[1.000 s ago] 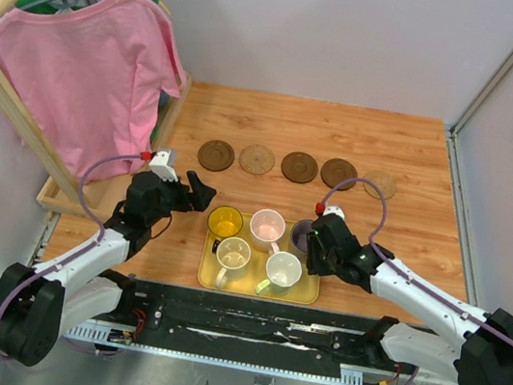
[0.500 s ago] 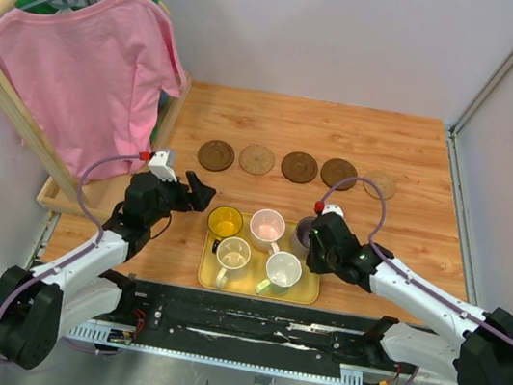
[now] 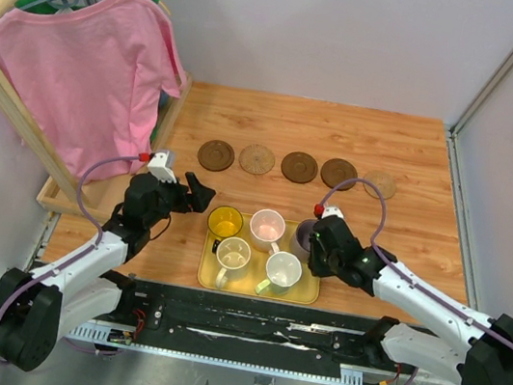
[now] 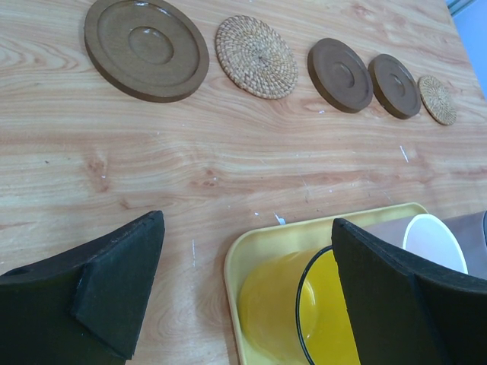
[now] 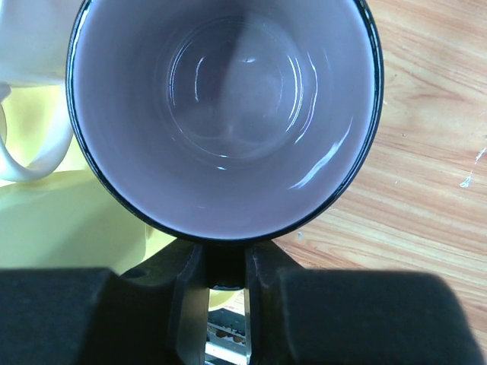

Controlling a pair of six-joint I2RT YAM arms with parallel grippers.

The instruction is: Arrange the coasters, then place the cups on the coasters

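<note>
One change: right gripper [image 5: 225, 266] has pinched shut on the purple cup [image 5: 228, 114]; left gripper [image 4: 247, 236] stays wide.

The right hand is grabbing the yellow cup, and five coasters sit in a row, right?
No. The right gripper grips the purple cup, not the yellow cup, as the right wrist view shows. Five coasters do sit in a row.

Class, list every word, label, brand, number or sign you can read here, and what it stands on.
None can be read. The cups, coasters, yellow tray and pink shirt are plain; any marks on the base rail are too small to tell.
</note>
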